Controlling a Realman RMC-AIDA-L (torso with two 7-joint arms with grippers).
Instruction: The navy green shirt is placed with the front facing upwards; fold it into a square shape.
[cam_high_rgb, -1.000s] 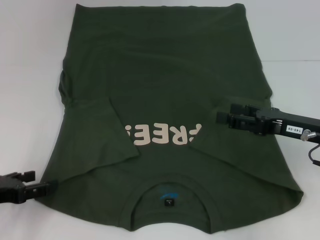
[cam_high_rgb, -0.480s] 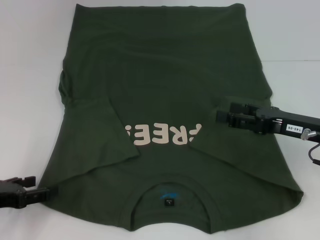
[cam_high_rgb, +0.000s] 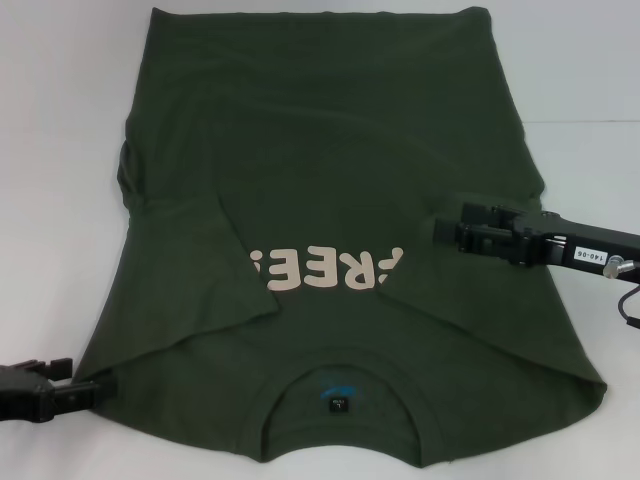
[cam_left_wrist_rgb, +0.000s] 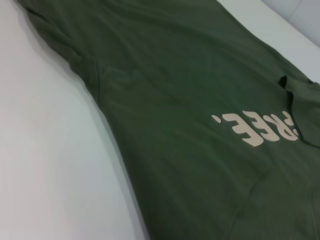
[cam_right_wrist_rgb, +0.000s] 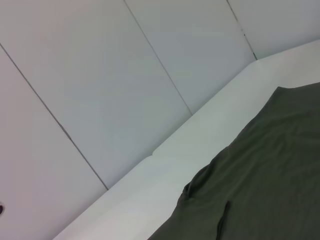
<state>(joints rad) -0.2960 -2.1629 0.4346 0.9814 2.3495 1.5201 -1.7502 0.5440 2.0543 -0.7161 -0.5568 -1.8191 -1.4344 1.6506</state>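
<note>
The navy green shirt (cam_high_rgb: 330, 130) lies flat on the white table, front up, with its collar and blue-marked tag (cam_high_rgb: 338, 400) nearest me. Both sleeves are folded inward over the chest and partly cover the cream lettering (cam_high_rgb: 325, 270). My left gripper (cam_high_rgb: 92, 390) is low at the shirt's near left corner, right at the cloth's edge. My right gripper (cam_high_rgb: 440, 232) hovers over the shirt's right side, at the edge of the folded-in right flap. The left wrist view shows the shirt (cam_left_wrist_rgb: 190, 100) and its lettering (cam_left_wrist_rgb: 260, 129). The right wrist view shows one edge of the shirt (cam_right_wrist_rgb: 265, 185).
The white table (cam_high_rgb: 60, 150) shows bare strips left and right of the shirt. The shirt's hem reaches the far edge of the head view. Pale wall panels (cam_right_wrist_rgb: 100, 75) stand behind the table in the right wrist view.
My left gripper has drawn slightly down and toward me along the shirt's near left corner. My right gripper has stayed still. The shirt lies the same.
</note>
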